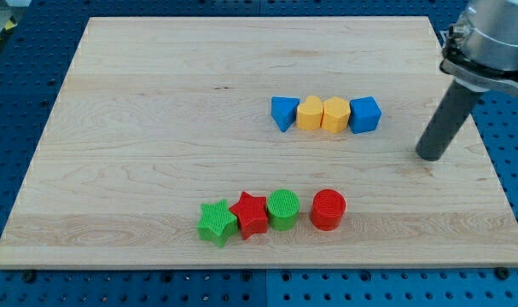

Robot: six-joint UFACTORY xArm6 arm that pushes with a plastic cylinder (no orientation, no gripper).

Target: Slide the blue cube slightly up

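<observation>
The blue cube sits at the right end of a row of blocks near the middle of the wooden board. To its left in the row are a yellow hexagonal block, a yellow block with a pointed top and a blue triangle, all touching. My tip rests on the board to the right of and a little below the blue cube, apart from it.
A second row lies toward the view's bottom: a green star, a red star, a green cylinder and, slightly apart, a red cylinder. The board's right edge is close to my tip.
</observation>
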